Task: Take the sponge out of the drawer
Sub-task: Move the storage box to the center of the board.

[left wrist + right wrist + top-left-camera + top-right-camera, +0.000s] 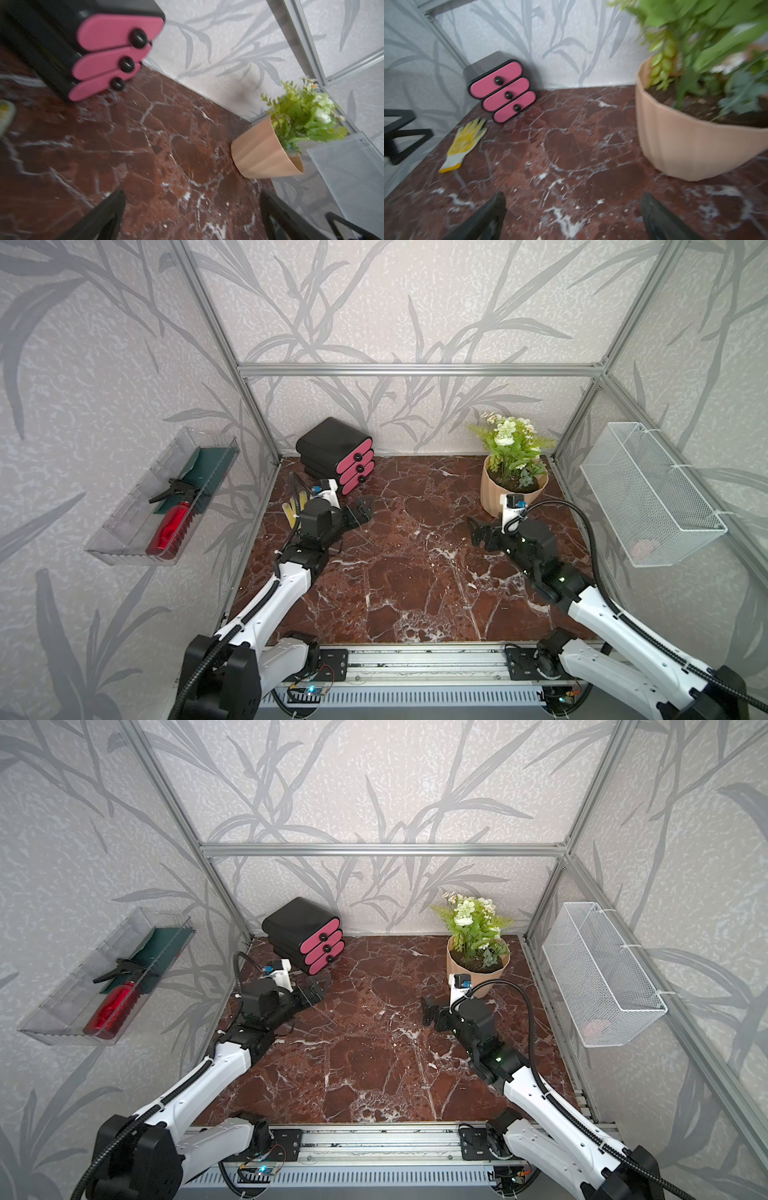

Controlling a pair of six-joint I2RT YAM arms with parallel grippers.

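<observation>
Drawers (356, 467) shut; left end effector (365, 508), right end effector (477, 531) raised, wide, empty.

drawer unit (328, 443): small black case with three stacked pink fronts, one black knob each. top drawer (348, 460), middle drawer (351, 472) and bottom drawer (353, 484) are all pushed in. Unit stands upright on the table (415, 572) in the far-left corner, near the back wall (415, 418), fronts angled toward table centre. Contents hidden.
</observation>
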